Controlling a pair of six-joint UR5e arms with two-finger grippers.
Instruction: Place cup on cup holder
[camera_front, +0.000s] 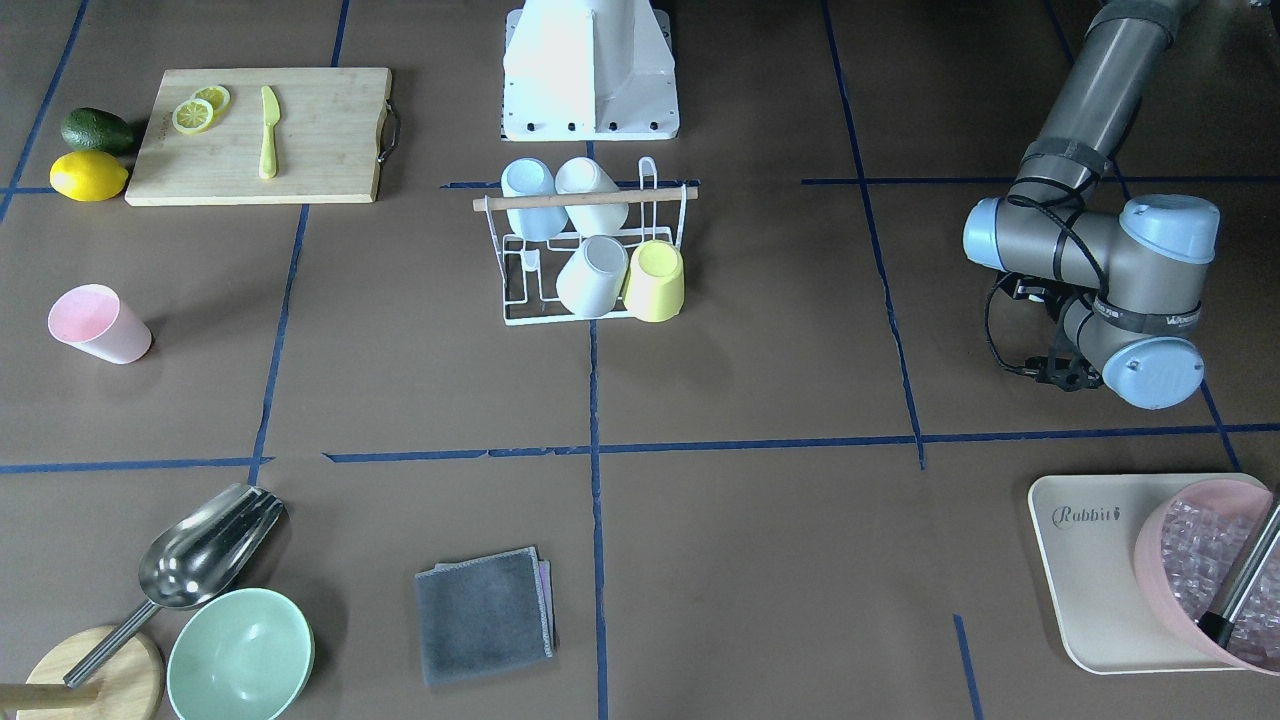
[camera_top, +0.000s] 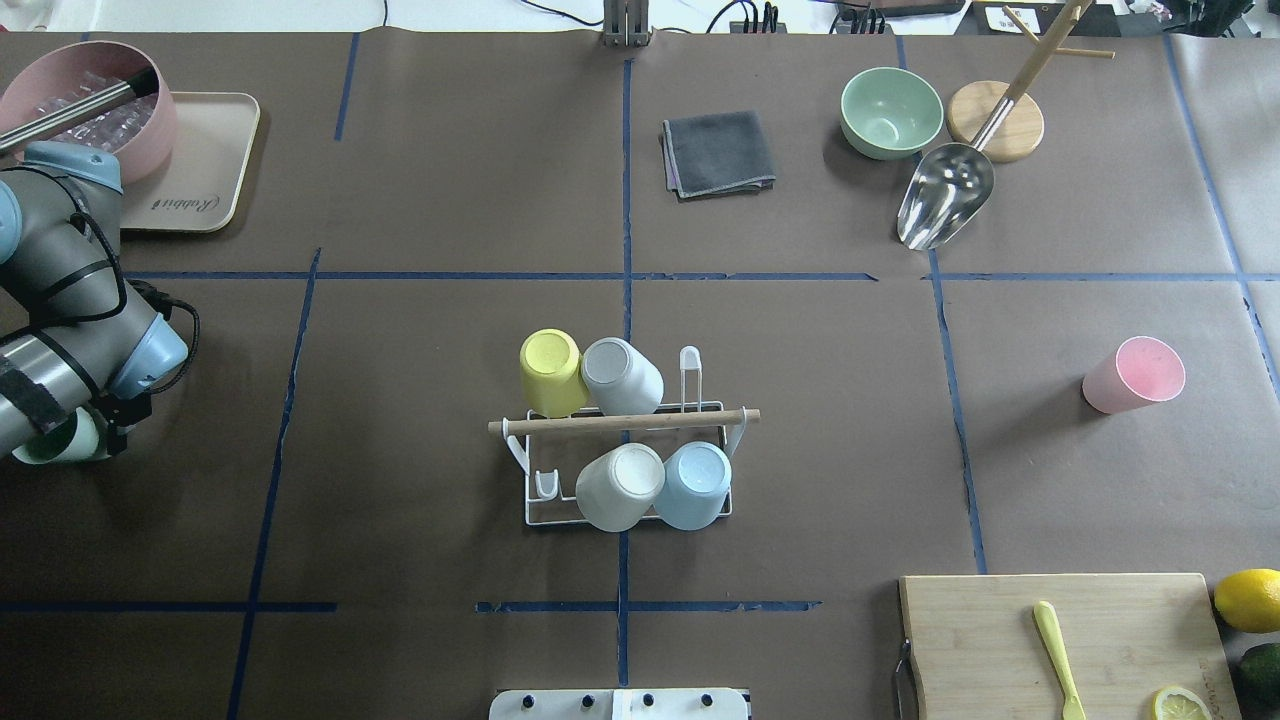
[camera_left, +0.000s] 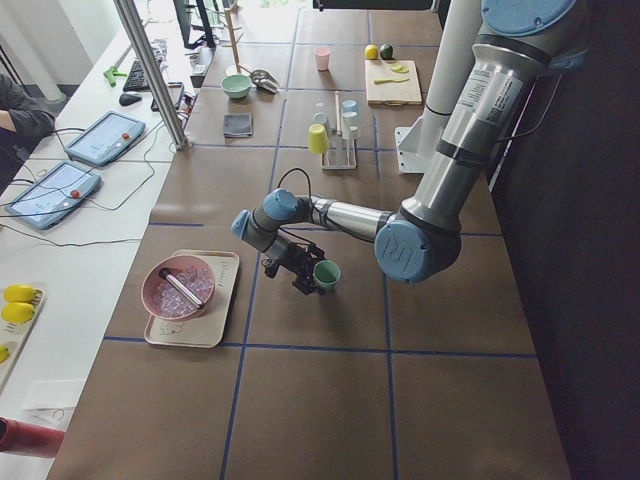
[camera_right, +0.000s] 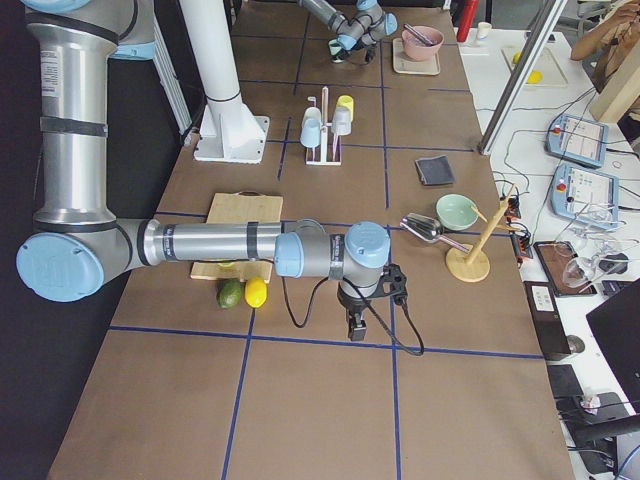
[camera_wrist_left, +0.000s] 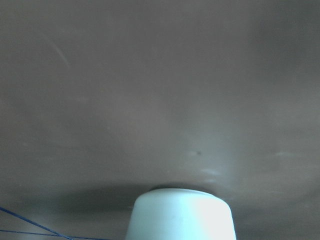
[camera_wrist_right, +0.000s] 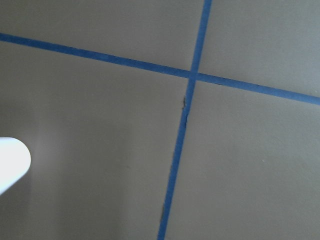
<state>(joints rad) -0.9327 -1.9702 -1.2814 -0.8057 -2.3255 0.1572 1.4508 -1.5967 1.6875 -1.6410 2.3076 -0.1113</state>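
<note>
The cup holder (camera_top: 620, 422), a white wire rack with a wooden rod (camera_front: 585, 200), stands at the table's middle. It carries a yellow cup (camera_top: 551, 372), two whitish cups and a light blue cup (camera_top: 696, 483). My left gripper (camera_top: 75, 440) is far to the rack's left, low over the table, open at a mint green cup (camera_left: 326, 273), which also shows at the bottom of the left wrist view (camera_wrist_left: 180, 216). A pink cup (camera_top: 1135, 375) stands alone on the table at the right. My right gripper (camera_right: 355, 326) shows only in the exterior right view; it is open.
A beige tray (camera_top: 205, 160) with a pink bowl of ice (camera_top: 90, 100) lies beyond my left arm. A grey cloth (camera_top: 718, 152), green bowl (camera_top: 890, 110) and metal scoop (camera_top: 945, 195) sit at the far side. A cutting board (camera_top: 1060, 640), lemon and avocado are near right.
</note>
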